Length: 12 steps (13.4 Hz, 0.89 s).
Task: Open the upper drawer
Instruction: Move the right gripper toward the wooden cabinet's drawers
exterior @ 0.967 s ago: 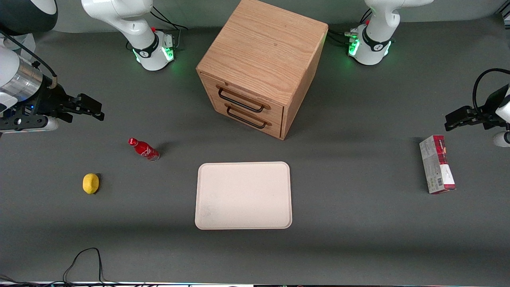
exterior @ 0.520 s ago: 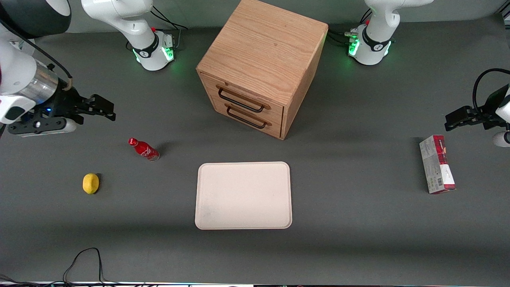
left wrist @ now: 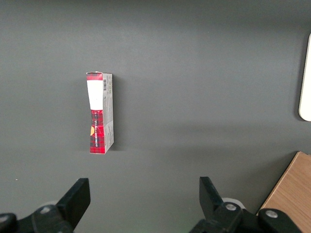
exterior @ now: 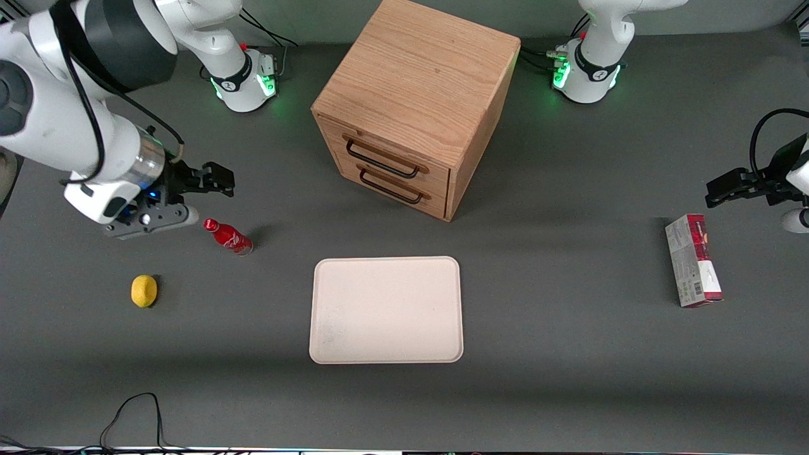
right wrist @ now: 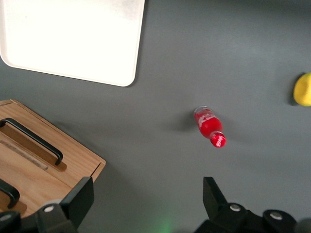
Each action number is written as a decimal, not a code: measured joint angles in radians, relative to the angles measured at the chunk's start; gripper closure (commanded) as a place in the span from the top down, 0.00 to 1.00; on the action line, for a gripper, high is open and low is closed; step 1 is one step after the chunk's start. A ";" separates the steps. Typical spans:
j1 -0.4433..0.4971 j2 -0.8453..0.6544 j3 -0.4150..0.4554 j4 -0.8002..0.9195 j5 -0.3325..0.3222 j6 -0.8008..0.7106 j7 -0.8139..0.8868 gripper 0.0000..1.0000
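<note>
Front view: my gripper (exterior: 218, 180), jaws wide, hovers mid-left; upper drawer (exterior: 385, 155) looks stiff; I'd hook its thin handle (exterior: 381, 162).

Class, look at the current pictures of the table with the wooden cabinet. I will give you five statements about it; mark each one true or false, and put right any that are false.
1. The upper drawer is shut. True.
2. The claw grips the upper drawer's handle. False: it hangs open above the table near the red bottle, well apart from the cabinet.
3. The tray has nothing on it. True.
4. The lemon lies on the tray. False: it lies on the table, toward the working arm's end.
5. The red bottle lies inside the lower drawer. False: it stands on the table, and that drawer is shut.
</note>
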 measured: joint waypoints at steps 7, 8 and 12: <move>0.070 0.124 0.021 0.103 0.019 -0.001 -0.002 1.00; 0.089 0.135 0.023 0.103 0.020 -0.001 -0.002 1.00; 0.213 0.167 0.031 0.106 0.020 0.009 -0.003 1.00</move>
